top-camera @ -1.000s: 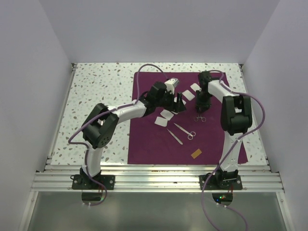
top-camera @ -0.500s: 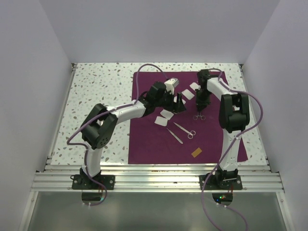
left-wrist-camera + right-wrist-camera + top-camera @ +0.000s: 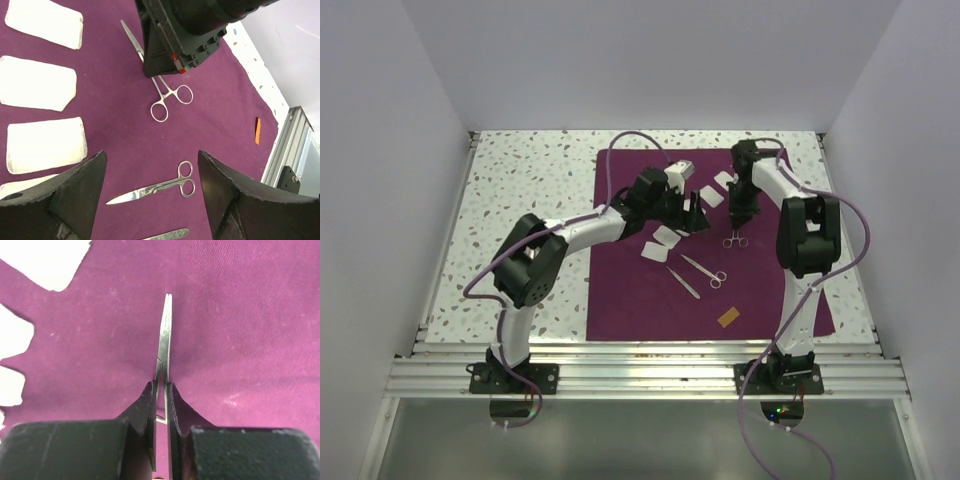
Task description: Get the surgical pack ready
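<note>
1. The pale speckled stone-pattern table (image 3: 520,190) fills the floor of the white-walled cell.
2. A large dark purple square cloth (image 3: 770,290) lies flat on the right half of the table, and every loose item rests on it.
3. The two white and black arms reach from the near rail to the far part of the cloth, and their tools end up close together.
4. The left gripper (image 3: 150,155) hovers above the cloth with its jaws wide apart and nothing between them. In the overhead view it sits just left of the right gripper (image 3: 735,215).
5. The right gripper (image 3: 161,390) points straight down. Its jaws are clamped on the shaft of the thin steel ring-handled forceps (image 3: 167,95). The closed tips stick out past the fingers, and the finger rings trail out on the other side, low over the cloth. I cannot tell whether the forceps are lifted clear of it.
6. The white gauze squares (image 3: 37,82) lie in a loose row on the cloth, apart from the forceps. Two more (image 3: 660,245) sit nearer the cloth's left edge.
7. The thin steel scissors (image 3: 160,187) lie closed, nearer the rail than the forceps. A slim straight steel instrument (image 3: 682,282) lies just beside them.
8. A small orange-brown tab (image 3: 727,318) lies near the cloth's front edge, well apart from the rest.
</note>
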Robot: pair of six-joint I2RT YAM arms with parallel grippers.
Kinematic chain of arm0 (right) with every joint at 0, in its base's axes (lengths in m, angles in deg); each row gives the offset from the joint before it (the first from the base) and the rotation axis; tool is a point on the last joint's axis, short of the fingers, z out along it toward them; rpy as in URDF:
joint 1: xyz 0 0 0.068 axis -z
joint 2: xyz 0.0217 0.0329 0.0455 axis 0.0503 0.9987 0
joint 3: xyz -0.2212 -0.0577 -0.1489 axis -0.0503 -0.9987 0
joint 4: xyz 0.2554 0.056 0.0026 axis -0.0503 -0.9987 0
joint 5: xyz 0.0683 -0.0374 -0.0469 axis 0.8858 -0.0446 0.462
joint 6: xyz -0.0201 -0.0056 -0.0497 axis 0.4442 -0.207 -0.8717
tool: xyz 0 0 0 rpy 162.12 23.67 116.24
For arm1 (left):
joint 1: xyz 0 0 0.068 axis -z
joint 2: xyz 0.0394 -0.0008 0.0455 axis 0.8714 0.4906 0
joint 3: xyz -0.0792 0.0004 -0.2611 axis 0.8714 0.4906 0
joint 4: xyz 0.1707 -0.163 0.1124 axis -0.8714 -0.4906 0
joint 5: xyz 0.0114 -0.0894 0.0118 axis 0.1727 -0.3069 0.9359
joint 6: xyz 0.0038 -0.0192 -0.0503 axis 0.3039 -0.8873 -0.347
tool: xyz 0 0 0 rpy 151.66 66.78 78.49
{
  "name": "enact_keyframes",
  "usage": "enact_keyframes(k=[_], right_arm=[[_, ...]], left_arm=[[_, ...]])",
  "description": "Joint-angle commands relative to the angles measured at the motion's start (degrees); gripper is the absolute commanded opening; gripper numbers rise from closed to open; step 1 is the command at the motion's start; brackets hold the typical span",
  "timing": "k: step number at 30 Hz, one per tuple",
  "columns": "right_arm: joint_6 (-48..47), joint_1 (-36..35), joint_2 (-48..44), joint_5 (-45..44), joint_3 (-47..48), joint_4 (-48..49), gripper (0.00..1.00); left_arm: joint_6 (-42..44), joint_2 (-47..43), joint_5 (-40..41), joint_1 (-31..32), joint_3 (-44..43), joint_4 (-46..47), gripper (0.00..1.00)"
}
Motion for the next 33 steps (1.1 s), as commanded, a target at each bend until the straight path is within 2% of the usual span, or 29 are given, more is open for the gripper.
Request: enact_keyframes(k=[1,9,16,21,29,33], right_arm=[[-0.89,0.08,-5.29,1.58,2.06,-1.76,0.00],[-0.36,0.17,-8.28,4.92,0.57,-2.03,0.00],[2.01,0.26,-12.93,16.60,0.13,-1.07,0.00],[2.89,-0.09,-16.19,22.24,-1.18,-0.80,0.00],[3.07,-0.27,-20.93,23.82,-6.37,-0.62,0.00],[3.95,-3.08,-21.99,20.85,-7.16,-0.97,0.00]], left_arm=[[0.54,0.36,-2.22,0.25,-2.66,-0.39,0.77],[1.24,1.50,-4.33,0.25,-3.98,-0.74,0.77],[2.20,1.60,-9.52,0.16,-4.60,1.19,0.77],[2.56,0.89,-10.15,-0.19,-3.81,1.63,0.77],[2.91,1.95,-12.51,-1.95,-4.25,1.10,0.77],[-0.34,-0.07,-12.95,-1.86,-1.88,4.52,0.78]])
